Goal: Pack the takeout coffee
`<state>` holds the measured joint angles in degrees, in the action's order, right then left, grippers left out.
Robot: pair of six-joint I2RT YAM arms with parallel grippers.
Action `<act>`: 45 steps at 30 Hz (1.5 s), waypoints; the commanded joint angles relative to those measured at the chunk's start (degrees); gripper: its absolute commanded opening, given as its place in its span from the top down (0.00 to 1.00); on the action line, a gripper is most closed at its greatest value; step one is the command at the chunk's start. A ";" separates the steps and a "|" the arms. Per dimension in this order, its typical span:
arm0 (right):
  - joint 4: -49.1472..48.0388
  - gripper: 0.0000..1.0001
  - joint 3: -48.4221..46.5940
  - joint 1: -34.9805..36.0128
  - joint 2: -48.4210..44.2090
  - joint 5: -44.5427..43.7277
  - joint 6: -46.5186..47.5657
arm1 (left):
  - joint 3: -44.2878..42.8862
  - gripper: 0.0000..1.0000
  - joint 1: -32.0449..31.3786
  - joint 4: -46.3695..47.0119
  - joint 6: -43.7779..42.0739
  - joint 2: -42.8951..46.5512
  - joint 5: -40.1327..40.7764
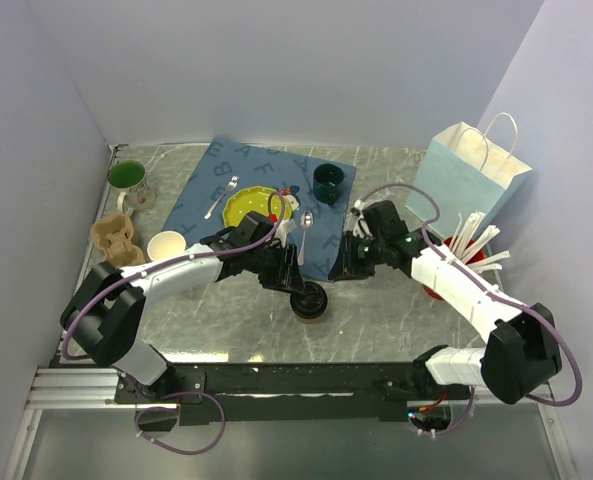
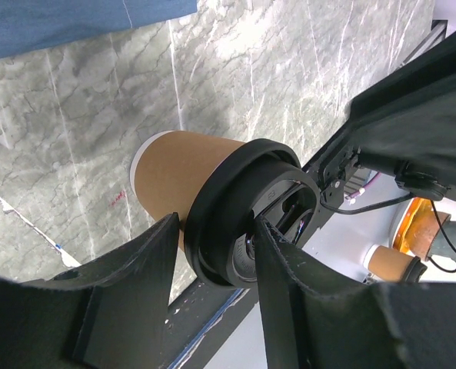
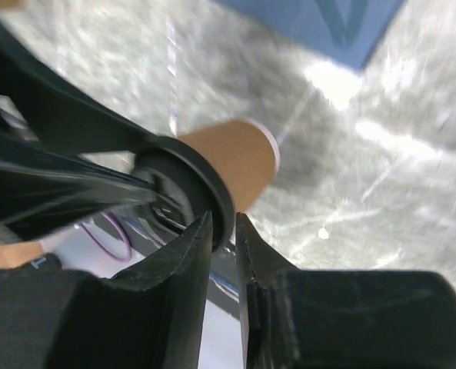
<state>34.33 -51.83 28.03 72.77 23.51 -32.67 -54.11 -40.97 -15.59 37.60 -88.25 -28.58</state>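
The takeout coffee, a brown paper cup with a black lid, stands on the marble table between both arms. In the left wrist view the takeout coffee sits in my left gripper. One finger rests under the lid's rim against the cup wall and the other on the lid's top, so the gripper is shut on the lid. From above, my left gripper is at the cup's left. My right gripper has its jaws a narrow gap apart. The lid's rim is a few centimetres beyond their tips. From above, my right gripper is to the cup's upper right.
A light blue paper bag stands at the back right, with a red holder of white sticks in front of it. A blue cloth carries a yellow-green plate and a dark green mug. At the left are a lidless paper cup, a cardboard carrier and a green cup.
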 commanded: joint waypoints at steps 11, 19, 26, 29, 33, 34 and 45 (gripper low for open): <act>-0.05 0.67 -7.58 -4.39 9.05 18.22 18.07 | 2.08 0.51 -0.60 -8.05 -5.00 -4.74 7.84; -0.14 0.67 -8.11 -4.30 13.71 22.90 20.27 | 1.28 0.51 -0.69 -8.40 -4.91 -5.36 7.92; -0.58 0.68 -6.61 -4.39 14.59 22.46 21.24 | 0.93 0.51 -0.69 -8.40 -4.74 -5.97 8.01; -0.84 0.69 -6.79 -4.30 15.73 22.72 21.33 | 0.67 0.51 -0.69 -8.31 -4.73 -6.50 8.10; -1.10 0.70 -6.88 -4.39 17.05 22.81 21.50 | 0.58 0.51 -0.69 -8.14 -4.47 -6.94 8.01; -1.02 0.71 -6.88 -4.39 17.31 22.81 21.59 | 0.58 0.51 -0.69 -8.05 -4.47 -7.03 7.92; -0.14 0.71 -6.17 -4.39 18.11 20.62 22.38 | -0.03 0.51 -0.69 -8.31 -4.12 -7.82 8.27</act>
<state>33.91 -57.76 23.24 89.32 47.07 -12.03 -56.64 -40.95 -17.23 37.06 -91.00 -30.17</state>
